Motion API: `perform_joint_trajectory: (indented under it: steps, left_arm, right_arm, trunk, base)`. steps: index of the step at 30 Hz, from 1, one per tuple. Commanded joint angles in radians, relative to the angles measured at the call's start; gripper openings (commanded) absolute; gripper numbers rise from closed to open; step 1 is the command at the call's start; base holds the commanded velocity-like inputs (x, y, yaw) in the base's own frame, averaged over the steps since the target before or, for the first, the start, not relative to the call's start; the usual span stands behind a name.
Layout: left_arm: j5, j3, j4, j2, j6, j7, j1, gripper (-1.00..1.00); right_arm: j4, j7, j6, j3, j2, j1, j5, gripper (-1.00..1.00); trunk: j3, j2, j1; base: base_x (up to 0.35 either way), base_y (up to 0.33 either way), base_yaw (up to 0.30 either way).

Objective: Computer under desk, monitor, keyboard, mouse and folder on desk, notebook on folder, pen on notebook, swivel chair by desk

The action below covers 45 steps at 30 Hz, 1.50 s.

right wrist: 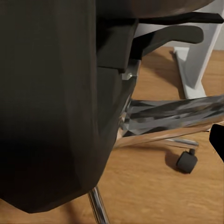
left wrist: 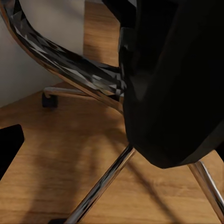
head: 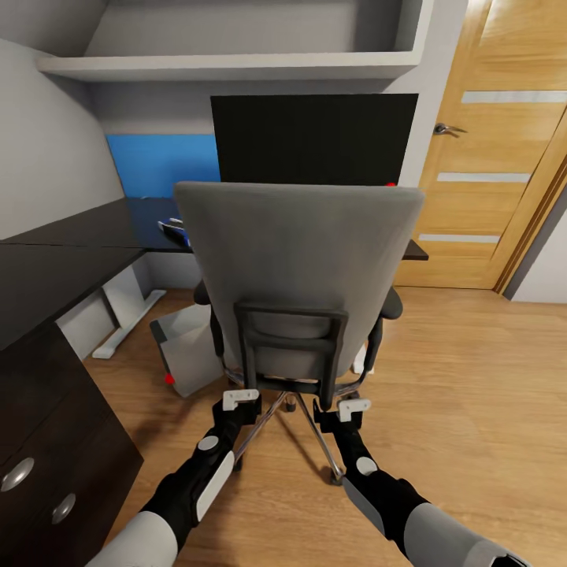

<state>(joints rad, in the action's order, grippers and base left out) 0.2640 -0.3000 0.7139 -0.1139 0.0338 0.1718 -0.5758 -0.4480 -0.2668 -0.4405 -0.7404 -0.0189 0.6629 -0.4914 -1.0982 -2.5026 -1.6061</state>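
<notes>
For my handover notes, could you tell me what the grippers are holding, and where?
Both the left gripper and right gripper are at the swivel chair seat's rear underside; an actual grasp cannot be confirmed.

Head view looking down at swivel chair (head: pixel 299 260) back, both wrist views close under its seat

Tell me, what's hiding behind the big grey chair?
Behind the chair stands the black monitor on the desk, with a blue panel on the wall beside it. The grey computer sits on the floor. The chair's back covers the monitor's stand and whatever lies on the seat.
</notes>
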Motion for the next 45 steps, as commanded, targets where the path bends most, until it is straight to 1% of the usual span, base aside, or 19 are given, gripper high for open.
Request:
perform_joint_trajectory:
  steps: [1,6,23,26,28,29,30,31,33,40,45]
  left_arm:
    - [0.004,-0.001,0.001,0.003,0.003,0.014,-0.001,1.0]
    - [0.004,-0.001,0.001,0.005,0.003,0.014,-0.001,1.0]
    - [0.004,-0.004,0.002,0.004,0.003,0.014,-0.001,1.0]
    - [0.004,-0.02,0.002,0.004,0.003,0.014,-0.001,1.0]
    - [0.005,-0.05,0.002,0.005,0.003,0.013,-0.001,1.0]
    - [0.005,-0.054,0.002,0.005,0.003,0.013,-0.001,1.0]
    - [0.006,-0.067,0.002,0.005,0.003,0.013,-0.001,1.0]
    - [0.006,-0.071,0.002,0.005,0.003,0.012,-0.001,1.0]
    - [0.006,-0.075,0.002,0.005,0.003,0.012,-0.001,1.0]
    - [0.006,-0.076,0.001,0.005,0.003,0.013,-0.001,1.0]
    - [0.006,-0.076,0.002,0.005,0.003,0.012,-0.001,1.0]
  right_arm:
    - [0.002,-0.014,-0.009,-0.002,0.001,0.001,-0.014,1.0]
    - [0.002,-0.014,-0.009,-0.005,0.002,0.001,-0.001,1.0]
    - [0.002,-0.013,-0.009,-0.006,0.003,0.001,0.006,1.0]
    - [0.002,-0.013,-0.009,-0.007,0.003,0.001,0.007,1.0]
    - [0.002,-0.009,-0.009,-0.007,0.004,0.001,0.009,1.0]
    - [0.002,-0.005,-0.009,-0.007,0.004,0.001,0.012,1.0]
    - [0.003,0.019,-0.009,-0.007,0.004,0.001,0.024,1.0]
    - [0.003,0.04,-0.008,-0.007,0.004,0.001,0.029,1.0]
    - [0.004,0.06,-0.009,-0.007,0.005,0.001,0.033,1.0]
    - [0.004,0.067,-0.009,-0.007,0.005,0.001,0.034,1.0]
    - [0.004,0.067,-0.008,-0.007,0.005,0.001,0.034,1.0]
  trunk:
    - [-0.001,0.0,0.0]
    - [-0.001,0.0,0.0]
    - [-0.001,0.0,0.0]
    - [-0.001,0.0,0.0]
    - [-0.001,0.0,0.0]
    - [-0.001,0.0,0.0]
    - [-0.001,0.0,0.0]
    - [-0.001,0.0,0.0]
    - [-0.001,0.0,0.0]
    - [-0.001,0.0,0.0]
    - [-0.001,0.0,0.0]
  base:
    - [0.0,0.0,0.0]
    - [0.0,0.0,0.0]
    - [0.0,0.0,0.0]
    - [0.0,0.0,0.0]
    - [0.0,0.0,0.0]
    - [0.0,0.0,0.0]
    - [0.0,0.0,0.0]
    - [0.0,0.0,0.0]
    - [0.0,0.0,0.0]
    - [-0.016,0.0,0.0]
    - [-0.255,0.0,0.0]
